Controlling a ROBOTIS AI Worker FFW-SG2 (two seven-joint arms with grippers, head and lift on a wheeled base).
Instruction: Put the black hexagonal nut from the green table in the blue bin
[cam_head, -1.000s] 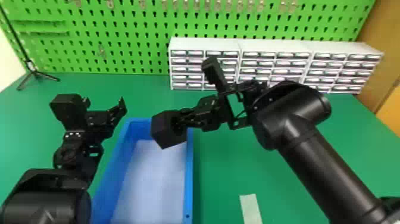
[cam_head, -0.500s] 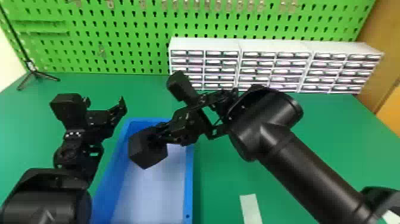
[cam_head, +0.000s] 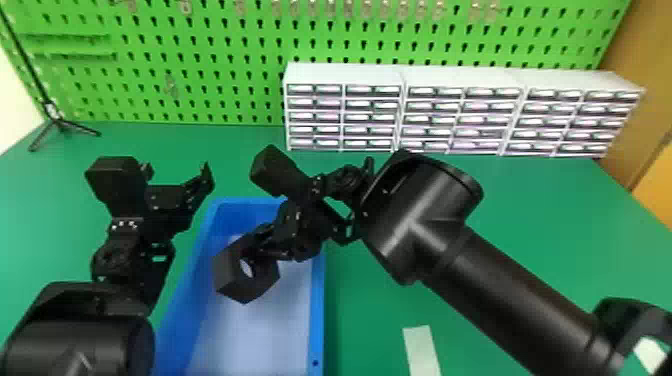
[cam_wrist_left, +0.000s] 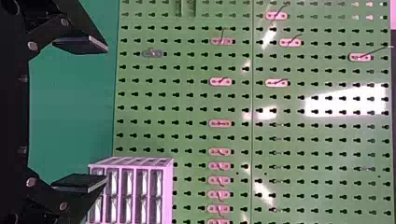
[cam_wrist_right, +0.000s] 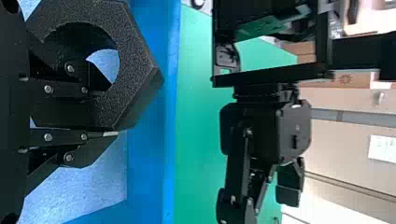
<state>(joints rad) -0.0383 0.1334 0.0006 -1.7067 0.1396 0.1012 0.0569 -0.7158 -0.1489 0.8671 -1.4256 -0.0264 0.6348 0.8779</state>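
Black hexagonal nut (cam_head: 231, 280), pinched by its wall between the right fingers (cam_wrist_right: 56, 136), hangs over the blue bin (cam_head: 318, 310) toward its left edge, so the placing step seems at hand, calling for lowering then release; the left fingers (cam_wrist_left: 79, 182) stand wide apart.

Nut (cam_head: 227, 275): one, left of centre in the head view
Bin (cam_head: 316, 320): one, lower left
Grippers: two, left gripper (cam_head: 176, 173) at left, right gripper (cam_head: 262, 245) left of centre
Table (cam_head: 550, 225): one
Pegboard (cam_head: 210, 42): one, across the top
Cabinets (cam_head: 345, 75): three, upper right
Drawer rows (cam_head: 372, 130): five per cabinet
Tripod (cam_head: 59, 121): one, upper left
Strip (cam_head: 421, 347): one, bottom, right of centre
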